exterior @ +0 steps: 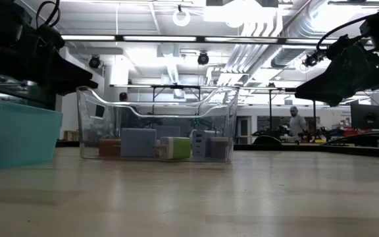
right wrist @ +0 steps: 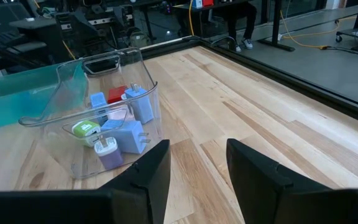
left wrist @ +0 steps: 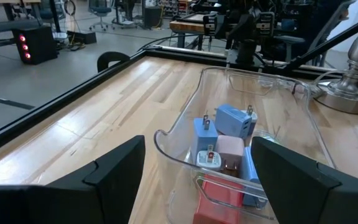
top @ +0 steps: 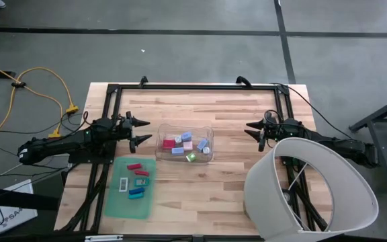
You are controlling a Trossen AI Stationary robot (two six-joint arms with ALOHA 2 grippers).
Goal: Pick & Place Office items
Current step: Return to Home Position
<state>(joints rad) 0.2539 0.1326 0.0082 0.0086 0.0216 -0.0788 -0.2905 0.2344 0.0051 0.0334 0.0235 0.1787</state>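
Several small plug-like office items, blue, red, pink and green (top: 185,144), lie inside the clear bin (top: 208,132) at the table's middle; the left wrist view shows them (left wrist: 225,146) close up. More pieces, red, teal and white (top: 136,179), lie on the green mat (top: 127,202) near the left front. My left gripper (top: 144,131) hovers open just left of the bin, its fingers (left wrist: 114,165) pointing toward the bin's near wall. My right gripper (top: 250,130) hovers open to the right of the bin, apart from it.
A large white lampshade-like drum (top: 314,191) stands at the table's right front, beside the right arm. A black frame (top: 193,87) runs along the table's far edge and sides. Bare wood (top: 200,191) lies in front of the bin. A person (exterior: 297,122) stands far off in the room.
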